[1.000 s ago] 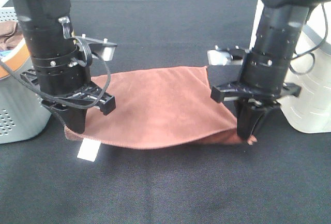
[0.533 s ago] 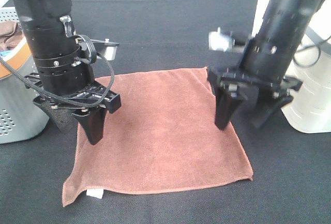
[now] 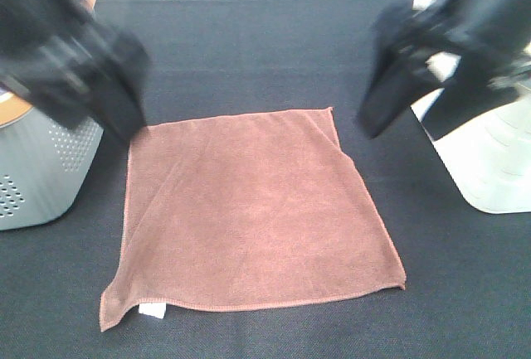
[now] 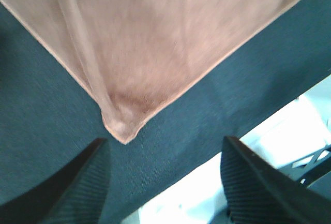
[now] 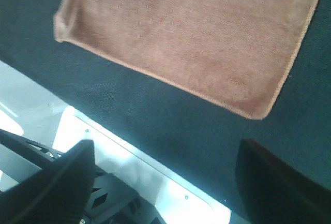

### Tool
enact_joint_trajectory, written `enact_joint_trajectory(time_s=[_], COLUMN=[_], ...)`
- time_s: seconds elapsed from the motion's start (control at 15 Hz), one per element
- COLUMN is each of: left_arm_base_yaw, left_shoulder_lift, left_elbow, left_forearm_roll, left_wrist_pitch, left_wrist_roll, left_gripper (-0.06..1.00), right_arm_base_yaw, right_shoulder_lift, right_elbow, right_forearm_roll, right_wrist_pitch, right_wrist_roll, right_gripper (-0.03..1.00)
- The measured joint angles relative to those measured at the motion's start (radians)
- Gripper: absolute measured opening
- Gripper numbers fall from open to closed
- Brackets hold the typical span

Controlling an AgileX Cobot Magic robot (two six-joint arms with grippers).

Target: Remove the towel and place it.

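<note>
The rust-brown towel [image 3: 249, 218] lies spread flat on the black table, with its small white tag [image 3: 151, 310] at the near left corner. My left gripper [image 3: 123, 123] is a blur above the towel's far left corner, off the cloth. The left wrist view shows its fingers [image 4: 72, 182] wide apart and empty over a towel corner [image 4: 155, 43]. My right gripper [image 3: 412, 118] is blurred, raised beyond the towel's far right corner. The right wrist view shows it open and empty [image 5: 165, 182], with the towel [image 5: 191, 43] below it.
A grey perforated basket [image 3: 33, 185] stands at the left edge, close to the towel's far left corner. A white container [image 3: 498, 168] stands at the right edge. Black table cloth surrounds the towel.
Both grippers let go of the towel's near edge, opened, then lifted and swung back and outward. The towel dropped and now lies spread flat.
</note>
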Motion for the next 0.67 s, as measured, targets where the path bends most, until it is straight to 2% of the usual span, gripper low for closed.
enact_joint_trajectory(time_s=[0.2,0.33,0.47,0.67], left_arm_base_yaw=[0.000,0.000,0.000,0.000], left_shoulder_lift=[-0.268,-0.394,-0.558,-0.771], left_elbow=[0.000,0.027,0.135,0.345], left_forearm_roll=[0.041,0.076,0.120,0.131], left_wrist_pitch=[0.003,0.003,0.004,0.005], left_wrist_roll=[-0.006,-0.048,-0.083,-0.111], left_gripper=[0.56,0.56,0.56,0.56], right_arm_base_yaw=[0.000,0.000,0.000,0.000], right_shoulder_lift=[-0.258,-0.413,-0.635,-0.890], right_elbow=[0.149,0.259,0.411,0.554], right_forearm_roll=[-0.056,-0.112,-0.207,-0.287], right_wrist_pitch=[0.002,0.002,0.003,0.005], right_wrist_roll=[0.000,-0.001,-0.010,-0.011], right_gripper=[0.72,0.72,0.72,0.72])
